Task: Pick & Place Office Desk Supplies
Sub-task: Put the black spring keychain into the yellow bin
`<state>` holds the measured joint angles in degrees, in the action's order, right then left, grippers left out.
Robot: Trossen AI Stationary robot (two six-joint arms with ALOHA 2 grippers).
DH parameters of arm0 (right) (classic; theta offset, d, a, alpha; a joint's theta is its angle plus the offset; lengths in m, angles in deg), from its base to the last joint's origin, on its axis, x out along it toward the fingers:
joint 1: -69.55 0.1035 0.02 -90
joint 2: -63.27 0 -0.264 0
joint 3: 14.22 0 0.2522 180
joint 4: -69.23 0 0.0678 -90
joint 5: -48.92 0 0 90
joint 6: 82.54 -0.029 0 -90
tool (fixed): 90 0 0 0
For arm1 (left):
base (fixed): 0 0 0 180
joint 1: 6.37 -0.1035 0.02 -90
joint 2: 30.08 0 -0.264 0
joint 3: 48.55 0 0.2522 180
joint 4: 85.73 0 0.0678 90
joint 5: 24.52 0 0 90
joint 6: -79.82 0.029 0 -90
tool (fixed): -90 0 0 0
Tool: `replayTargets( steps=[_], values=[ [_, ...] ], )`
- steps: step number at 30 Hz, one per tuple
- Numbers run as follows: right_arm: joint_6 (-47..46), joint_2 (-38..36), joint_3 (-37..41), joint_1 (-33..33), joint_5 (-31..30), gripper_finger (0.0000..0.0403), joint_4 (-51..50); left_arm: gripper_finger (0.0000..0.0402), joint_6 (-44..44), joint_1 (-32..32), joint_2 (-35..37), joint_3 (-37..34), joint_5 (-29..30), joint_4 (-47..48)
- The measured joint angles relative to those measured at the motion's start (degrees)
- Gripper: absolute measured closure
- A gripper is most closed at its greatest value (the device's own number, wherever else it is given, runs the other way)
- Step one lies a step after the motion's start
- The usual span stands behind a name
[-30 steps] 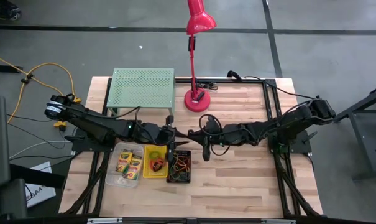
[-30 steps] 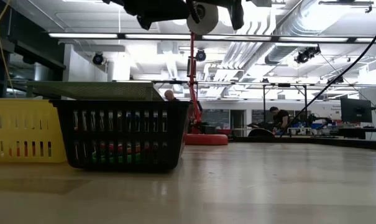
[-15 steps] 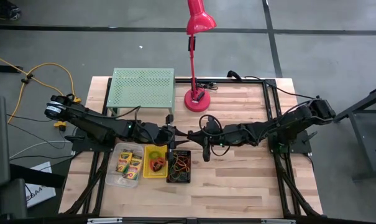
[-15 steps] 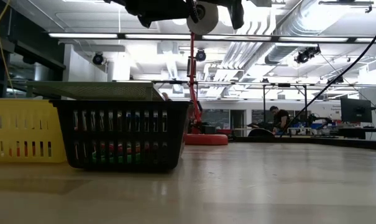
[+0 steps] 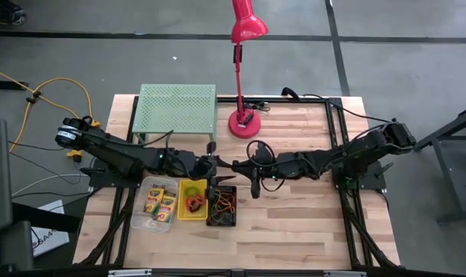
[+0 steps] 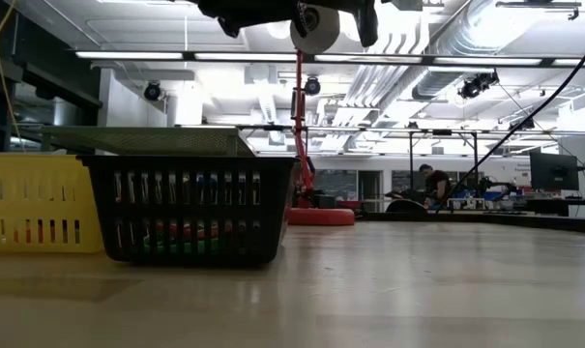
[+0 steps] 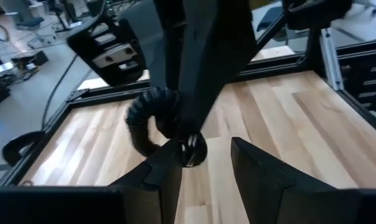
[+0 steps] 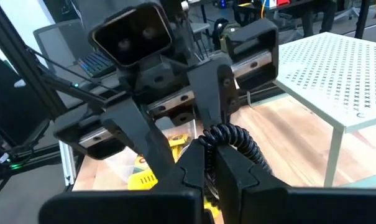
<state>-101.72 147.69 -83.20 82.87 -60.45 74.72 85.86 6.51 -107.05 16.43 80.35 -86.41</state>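
— Crayon boxes [image 5: 160,203], where are they sitting?

— They're lying in the clear bin [image 5: 139,221], the leftmost of three bins lined up near the front of the table [image 5: 294,223].

— And beside it?

— The yellow bin [image 5: 181,215] is touching it, and the scissors [image 5: 194,203] with the red and green handles are resting inside. Next along, the black mesh bin [image 5: 219,221] is holding the coloured loops [image 5: 225,201], a tangle of orange and other colours.

— What are the arms doing?

— Both are reaching in over the middle of the table and meeting nose to nose, just above the back edge of the yellow and mesh bins. The left gripper [image 5: 220,165] is hanging there with its fingers [image 7: 256,171] standing apart, nothing between them that it's squeezing.

— And the right one?

— The right gripper [image 5: 239,165] is pointing straight at the left one's back finger, its fingers [image 8: 231,165] pressed together. A black coiled cord [image 8: 230,135] is curling right at their tips; I can't tell whether it's pinched or only lying against them.

— Anything behind them?

— The light-green perforated rack [image 5: 177,107] is standing at the back left, and the red desk lamp [image 5: 244,69] is rising just to its right.
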Motion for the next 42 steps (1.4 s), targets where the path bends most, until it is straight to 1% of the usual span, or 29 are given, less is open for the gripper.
replayTargets(
  steps=[2, 6, 14, 18, 26, 29, 42],
  values=[
    [0.02, 0.0, 0.0, -0.32, 0.41, 0.0394, 0.7, 0.027, 0.0, -0.13, 0.0, 0.0, -1.11, -0.2],
    [1.05, 0.0, 0.0, -0.72, 1.68, 0.0394, 2.49, 0.027, 0.0, -0.39, 0.0, 0.0, -1.13, -0.46],
    [1.43, 0.0, 0.0, -0.7, 1.56, 0.0394, 2.73, 0.0273, 0.0, -1.17, 0.0, 0.0, -1.16, -1.07],
    [1.44, 0.04, 0.0, -0.7, 1.55, 0.0394, 2.69, 0.029, 0.0, -1.31, 0.0, 0.0, -1.16, -1.05],
    [1.44, 0.04, 0.0, -0.68, 1.63, 0.0394, 2.64, 0.0352, 0.0, -1.31, 0.0, 0.0, -1.15, -1.07],
    [1.46, 0.04, 0.0, -0.68, 1.66, 0.0394, 2.6, 0.0368, 0.0, -1.31, 0.0, 0.0, -1.14, -1.07],
    [1.2, 0.04, 0.0, -0.7, 3.43, 0.0394, 2.42, 0.0377, -0.01, -1.28, 0.0, 0.0, -1.23, -0.91]
  ],
)
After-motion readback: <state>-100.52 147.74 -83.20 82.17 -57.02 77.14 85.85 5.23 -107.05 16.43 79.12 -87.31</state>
